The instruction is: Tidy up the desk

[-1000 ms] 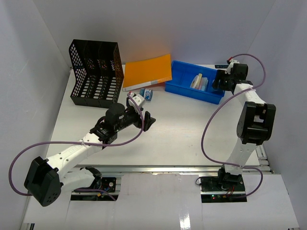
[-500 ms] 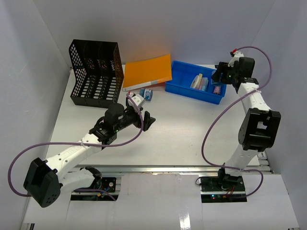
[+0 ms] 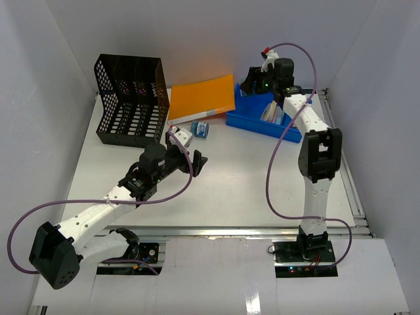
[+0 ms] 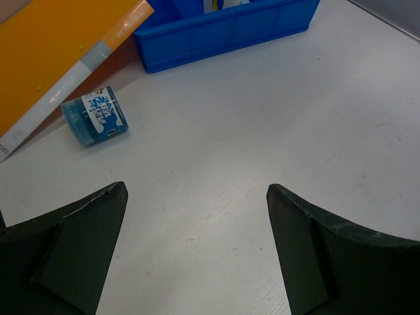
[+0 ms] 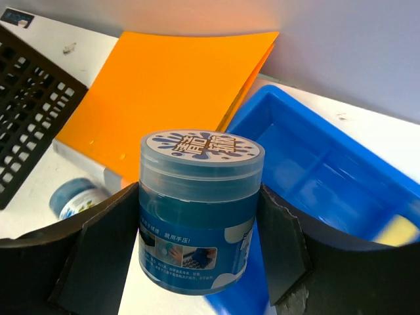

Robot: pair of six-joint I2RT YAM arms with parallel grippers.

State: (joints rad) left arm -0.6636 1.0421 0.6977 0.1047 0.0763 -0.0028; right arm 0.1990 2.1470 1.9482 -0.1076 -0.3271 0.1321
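Observation:
The desk (image 3: 230,190) is a white tabletop with an aluminium rail (image 3: 230,231) along its near edge. My right gripper (image 3: 252,81) is shut on a blue jar of cleaning gel (image 5: 197,216). It holds the jar upright in the air over the left end of the blue tray (image 5: 315,177). A second blue jar (image 3: 201,129) lies on its side on the desk in front of the orange folder (image 3: 202,97). My left gripper (image 3: 191,149) is open and empty, high over bare desk, a little short of that jar (image 4: 97,117).
A black mesh file rack (image 3: 131,98) stands at the back left. The orange folder lies between it and the blue tray (image 3: 262,118), one corner propped on the tray. The tray holds a few small items at its right end. White walls enclose the desk.

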